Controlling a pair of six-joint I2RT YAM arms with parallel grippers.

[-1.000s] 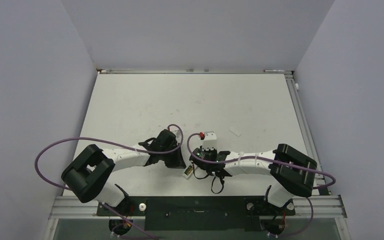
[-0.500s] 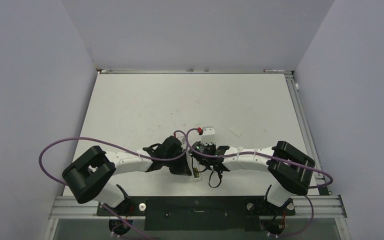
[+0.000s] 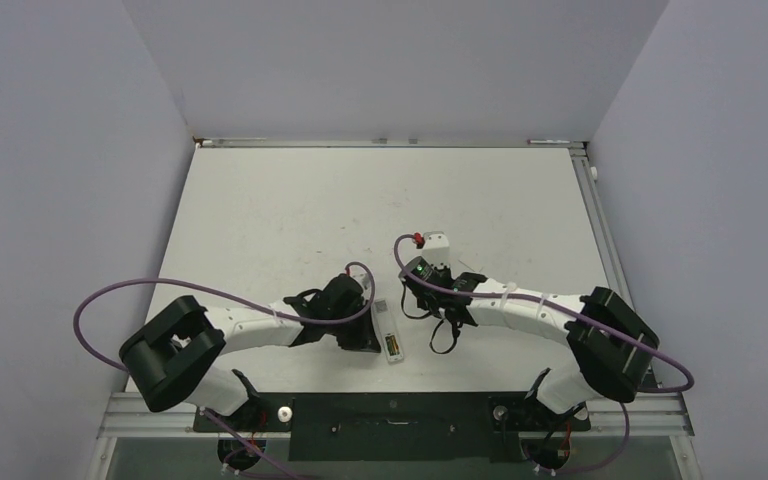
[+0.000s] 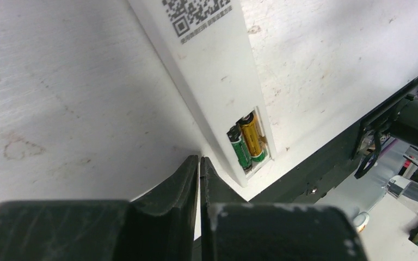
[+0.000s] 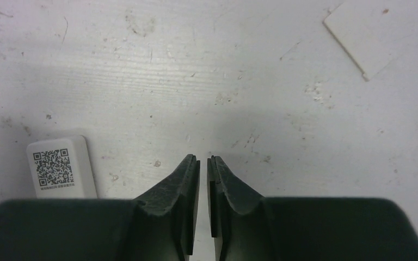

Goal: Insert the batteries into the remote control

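The white remote control (image 3: 389,331) lies back up on the table near the front edge. In the left wrist view its open compartment holds the dark green battery (image 4: 239,148) and the yellow-gold battery (image 4: 252,136) side by side, below a QR label. My left gripper (image 3: 373,340) is shut and empty, its tips (image 4: 200,159) right beside the remote's left edge at the compartment end. My right gripper (image 3: 415,298) is shut and empty over bare table, its tips (image 5: 203,159) to the right of the remote's QR end (image 5: 60,166).
A thin flat white plate (image 3: 470,265) lies on the table beyond and right of the right gripper; it also shows in the right wrist view (image 5: 367,35). The table's black front rail (image 4: 348,136) runs just past the remote's near end. Purple cables loop from both arms.
The right gripper has pulled away from the remote, up and to the right. The remote now lies uncovered on the table, and the left gripper is still at its left edge.
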